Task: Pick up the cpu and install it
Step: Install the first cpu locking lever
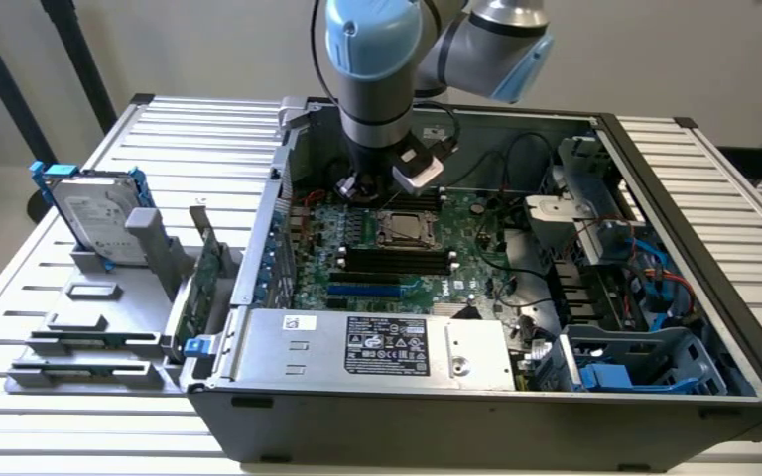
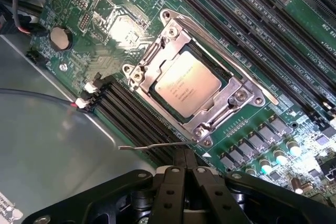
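Space above cpu (image 2: 187, 80) open; metal frame (image 2: 239, 97) rings it.

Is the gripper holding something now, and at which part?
Not the cpu, which lies in its socket. The shut gripper meets the thin socket lever; whether it grips it cannot be told.

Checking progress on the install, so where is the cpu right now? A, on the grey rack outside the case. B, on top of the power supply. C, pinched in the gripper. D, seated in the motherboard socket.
D: the cpu lies flat inside the metal socket frame on the motherboard, and the shut gripper holds no chip.
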`<action>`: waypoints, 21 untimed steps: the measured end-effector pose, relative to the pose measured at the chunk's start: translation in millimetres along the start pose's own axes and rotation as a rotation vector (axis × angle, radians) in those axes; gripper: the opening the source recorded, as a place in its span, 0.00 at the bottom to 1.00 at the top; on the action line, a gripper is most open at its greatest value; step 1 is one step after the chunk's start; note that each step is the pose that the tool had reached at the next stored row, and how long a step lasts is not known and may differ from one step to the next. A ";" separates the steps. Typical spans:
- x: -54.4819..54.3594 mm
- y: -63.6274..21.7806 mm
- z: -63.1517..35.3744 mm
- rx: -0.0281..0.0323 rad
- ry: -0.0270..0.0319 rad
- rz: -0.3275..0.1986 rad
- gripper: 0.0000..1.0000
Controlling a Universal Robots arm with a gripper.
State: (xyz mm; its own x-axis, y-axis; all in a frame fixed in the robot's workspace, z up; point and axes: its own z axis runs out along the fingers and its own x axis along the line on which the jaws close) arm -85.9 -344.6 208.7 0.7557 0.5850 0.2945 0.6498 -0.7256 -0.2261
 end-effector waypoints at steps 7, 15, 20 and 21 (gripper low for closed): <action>0.1 -0.3 2.1 -0.0056 0.0048 -0.003 0.11; 0.5 -0.9 2.4 -0.0059 0.0040 -0.004 0.11; 1.9 -2.6 3.3 -0.0063 -0.0001 -0.013 0.11; 2.2 -3.1 3.5 -0.0063 -0.0012 -0.016 0.11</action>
State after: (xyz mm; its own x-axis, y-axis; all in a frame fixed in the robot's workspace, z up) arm -85.9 -339.8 206.9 0.7455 0.5967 0.2969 0.6611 -0.7187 -0.2156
